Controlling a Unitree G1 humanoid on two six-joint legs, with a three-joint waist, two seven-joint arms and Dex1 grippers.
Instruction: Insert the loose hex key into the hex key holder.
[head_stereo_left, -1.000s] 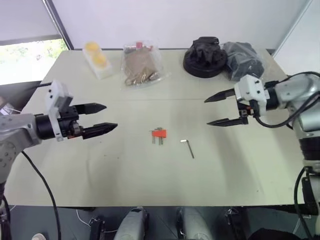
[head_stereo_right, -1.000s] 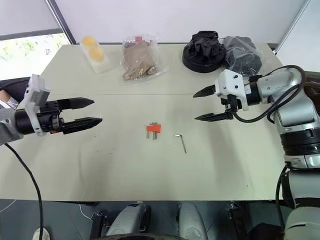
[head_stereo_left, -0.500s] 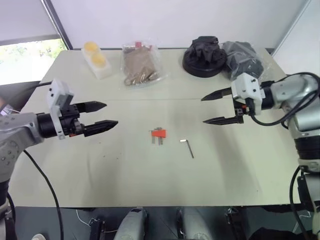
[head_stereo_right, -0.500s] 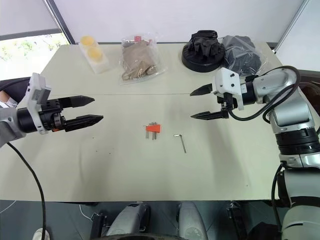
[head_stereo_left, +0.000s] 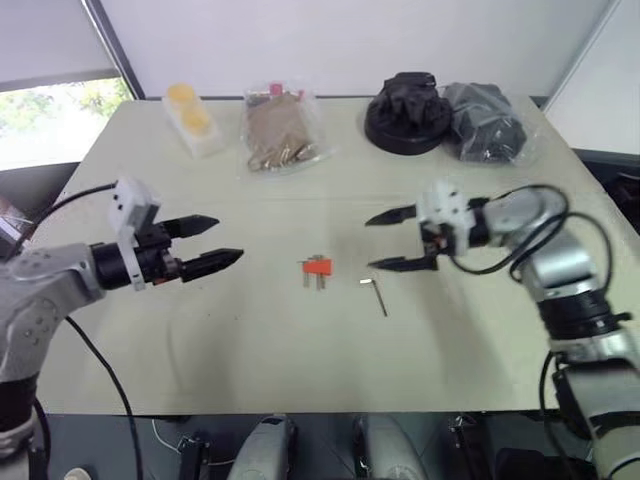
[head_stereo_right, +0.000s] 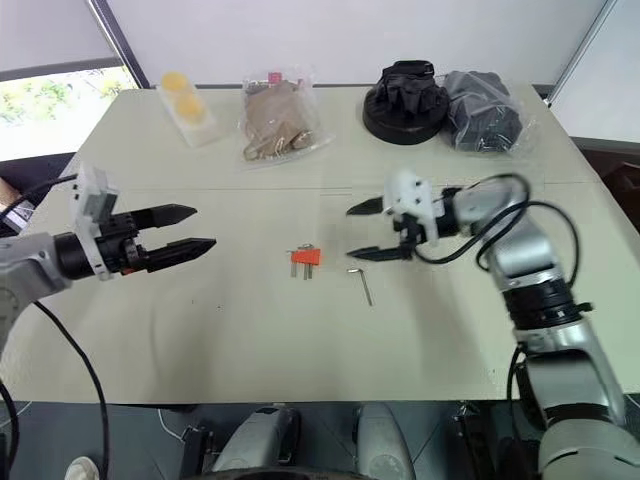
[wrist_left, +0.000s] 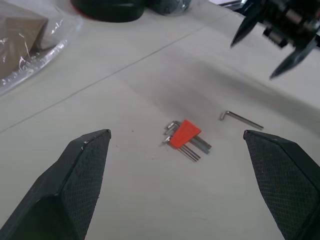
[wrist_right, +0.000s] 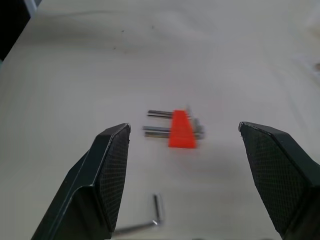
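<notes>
Red-orange plastic marks the hex key holder (head_stereo_left: 318, 266), which lies flat near the middle of the pale table (head_stereo_left: 250, 340) with its short grey keys sticking out toward the near edge. The loose hex key (head_stereo_left: 377, 294) lies just to the holder's 3 o'clock, apart from it, its short bent end at the far tip and its long leg running toward 5 o'clock. Neither thing is held, so the step in hand reads as the approach to the pick-up. The right gripper (head_stereo_left: 389, 240) hovers at about 1 o'clock of the loose key, well above it, its two black fingers spread wide with nothing between them; its wrist view looks past the key toward the holder. The left gripper (head_stereo_left: 214, 241) hangs well off at 9 o'clock of the holder, fingers likewise wide apart and empty, pointed toward the holder. Along the far edge sit a yellow-topped pack (head_stereo_left: 194, 119), a clear bag of brown items (head_stereo_left: 281, 130) and two black bundles (head_stereo_left: 409, 110), all well clear of the work. Next, I judge, the right gripper must drop its fingertips astride the key's thin shaft and pinch it cleanly off the flat surface, which leaves little to grab; the left would likely need to steady the holder for insertion.
</notes>
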